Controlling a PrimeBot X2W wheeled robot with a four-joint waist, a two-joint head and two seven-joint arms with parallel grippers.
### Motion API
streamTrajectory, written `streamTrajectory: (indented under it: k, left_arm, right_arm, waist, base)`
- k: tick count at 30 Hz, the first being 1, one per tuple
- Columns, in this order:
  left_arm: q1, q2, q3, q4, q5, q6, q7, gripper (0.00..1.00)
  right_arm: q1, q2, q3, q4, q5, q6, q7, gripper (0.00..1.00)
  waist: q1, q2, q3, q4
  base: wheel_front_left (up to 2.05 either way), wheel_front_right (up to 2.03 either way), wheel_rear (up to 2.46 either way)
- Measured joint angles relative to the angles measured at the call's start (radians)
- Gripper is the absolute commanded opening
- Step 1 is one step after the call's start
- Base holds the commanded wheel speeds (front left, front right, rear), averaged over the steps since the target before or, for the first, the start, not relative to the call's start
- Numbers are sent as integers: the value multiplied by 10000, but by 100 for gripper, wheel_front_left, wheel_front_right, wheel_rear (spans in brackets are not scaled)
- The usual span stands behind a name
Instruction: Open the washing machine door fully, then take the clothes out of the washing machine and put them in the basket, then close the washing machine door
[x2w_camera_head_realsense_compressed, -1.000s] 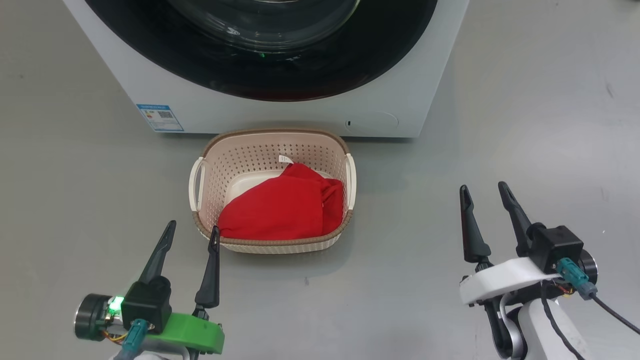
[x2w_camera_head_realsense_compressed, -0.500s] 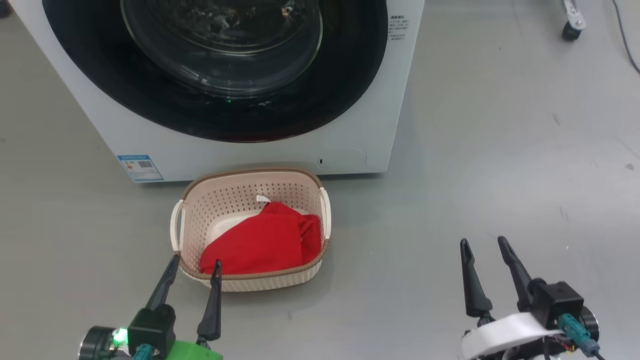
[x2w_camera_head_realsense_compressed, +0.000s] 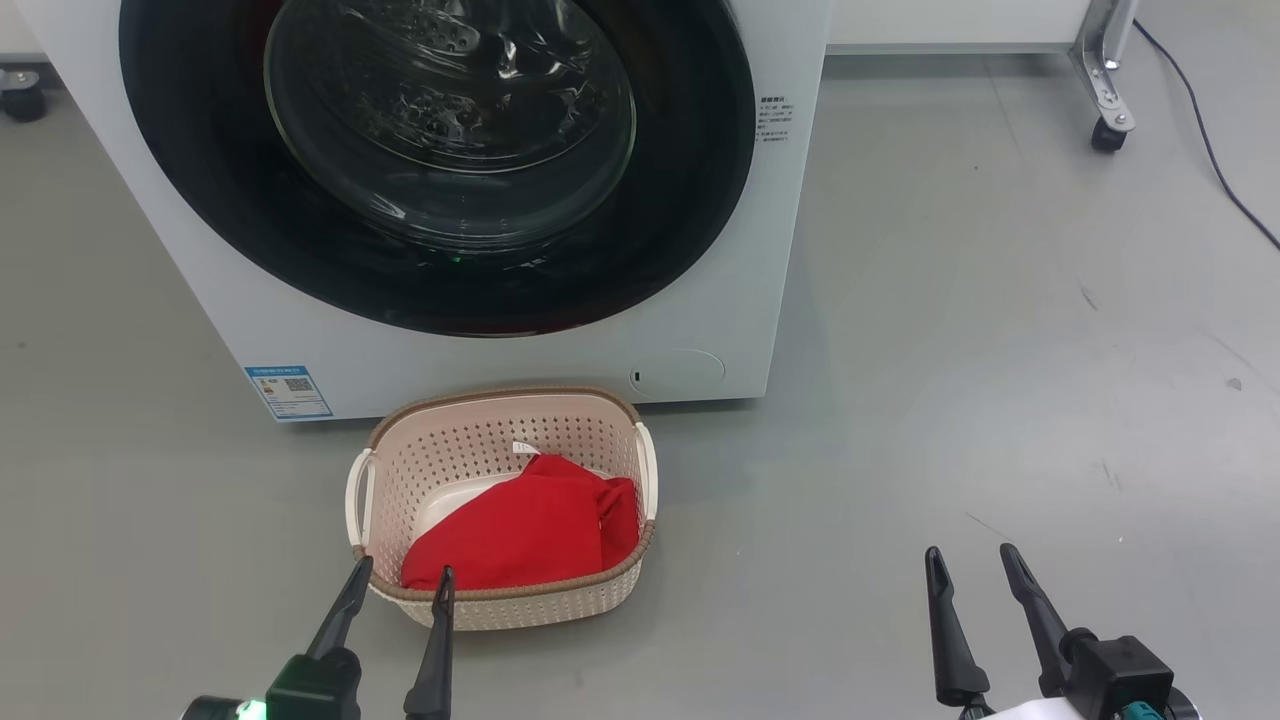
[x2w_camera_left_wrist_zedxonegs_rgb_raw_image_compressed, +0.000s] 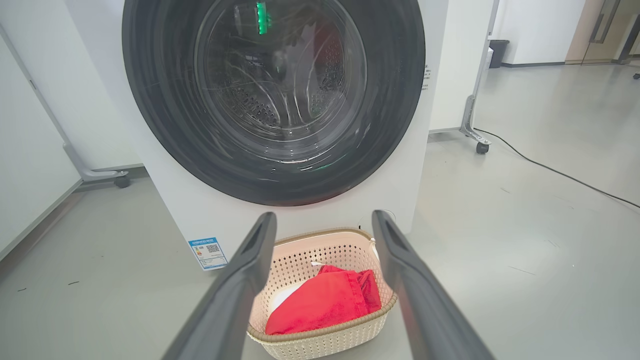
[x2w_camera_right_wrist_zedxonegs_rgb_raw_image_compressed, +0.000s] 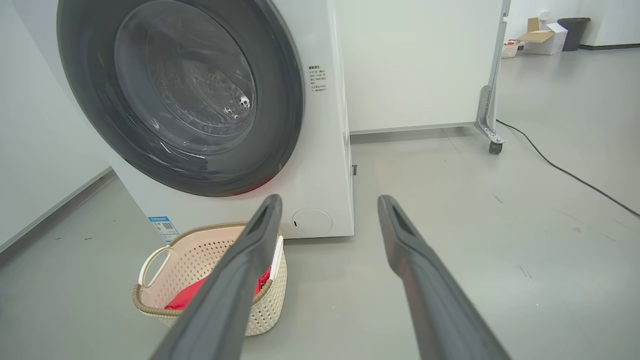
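Hovering low before the washer, both grippers spread wide and empty.
Door (x2w_camera_head_realsense_compressed: 690, 200) looks shut on the washer (x2w_camera_head_realsense_compressed: 500, 360), ahead of and above both grippers. Left gripper (x2w_camera_head_realsense_compressed: 402, 570) is nearer: its tips sit at the near rim of the basket (x2w_camera_head_realsense_compressed: 500, 395), clothes (x2w_camera_head_realsense_compressed: 520, 535) heaped inside just beyond them. Right gripper (x2w_camera_head_realsense_compressed: 970, 552) hangs well off to the side over floor (x2w_camera_head_realsense_compressed: 1000, 350). Nothing stands between; the job looks finished.

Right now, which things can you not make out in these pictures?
Head view: reflections on the washing machine door hide whether anything remains inside.
Head view: the clothes lie bunched in the basket; how many pieces, cannot tell.
Head view: the blue sticker and the printed label are too small to read.
Right wrist view: a finger of the right gripper covers part of the basket.
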Motion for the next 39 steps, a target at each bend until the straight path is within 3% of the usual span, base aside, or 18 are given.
streamTrajectory:
  k: [37, 38, 39]
  left_arm:
    - [394, 67, -29, -788, 2, 86, 407, 100]
    - [394, 67, -25, -813, 2, 86, 407, 0]
    - [396, 52, -44, -706, 0, 86, 407, 0]
  right_arm:
    - [762, 35, 73, -823, -2, -276, 0, 100]
    - [766, 35, 73, -832, -2, -280, 0, 0]
    - [764, 44, 75, -729, -2, -268, 2, 0]
  waist:
    - [0, 0, -338, 262]
    - [0, 0, -337, 271]
    - [0, 0, -337, 272]
  base:
    - [0, 0, 0]
    - [0, 0, 0]
    - [0, 0, 0]
